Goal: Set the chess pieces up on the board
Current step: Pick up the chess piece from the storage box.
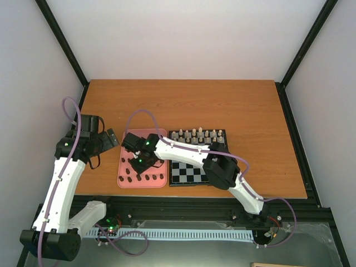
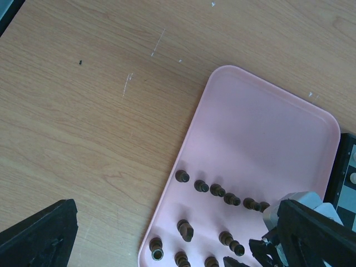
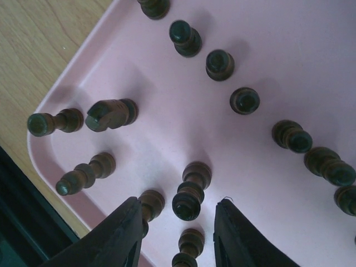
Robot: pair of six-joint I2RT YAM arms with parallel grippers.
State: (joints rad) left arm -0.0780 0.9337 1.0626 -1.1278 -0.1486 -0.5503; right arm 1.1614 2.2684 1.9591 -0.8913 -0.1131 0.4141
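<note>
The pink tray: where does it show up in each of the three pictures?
Top external: the pink tray lies just left of the board, low in the picture.
Left wrist: right half of the picture, running off the bottom edge.
Right wrist: fills most of the picture, its rounded corner at the left.
Shared landmark: the row of dark chess pieces standing on it.
</note>
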